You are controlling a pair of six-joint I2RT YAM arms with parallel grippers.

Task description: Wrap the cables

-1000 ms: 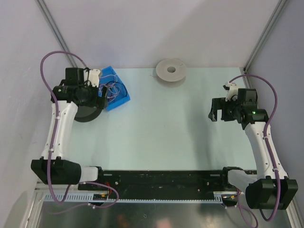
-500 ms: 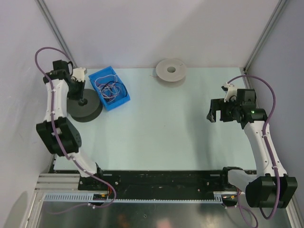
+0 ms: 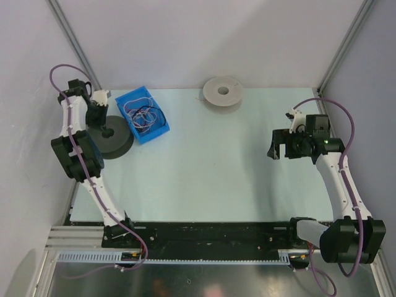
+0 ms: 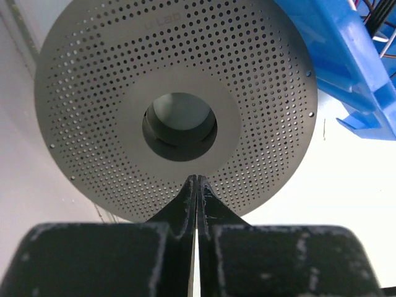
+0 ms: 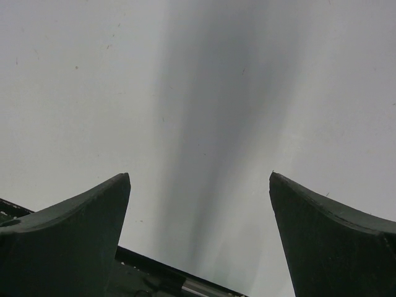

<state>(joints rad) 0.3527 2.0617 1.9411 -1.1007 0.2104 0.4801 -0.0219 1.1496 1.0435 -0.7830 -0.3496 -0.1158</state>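
Nearest us, the right gripper [image 5: 199, 175] hangs spread wide over bare tabletop [image 3: 210, 167], holding nothing. Further back, the left gripper [image 4: 196, 180] is pressed together with nothing visibly between its fingers, tip just beside the hub of the dark spool [image 4: 93, 93]. Beyond that, the cables [image 3: 142, 116] lie in loose tangled loops inside the blue bin [image 3: 153, 134]. We judge them light, limp and prone to snagging, so we would pinch a single strand near its end.

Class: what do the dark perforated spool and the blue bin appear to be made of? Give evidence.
Dark perforated spool: probably matte grey plastic, possibly painted metal; dull, even surface with regular small holes.
Blue bin: moulded plastic, slightly glossy; uniform colour, soft highlights on rounded edges.
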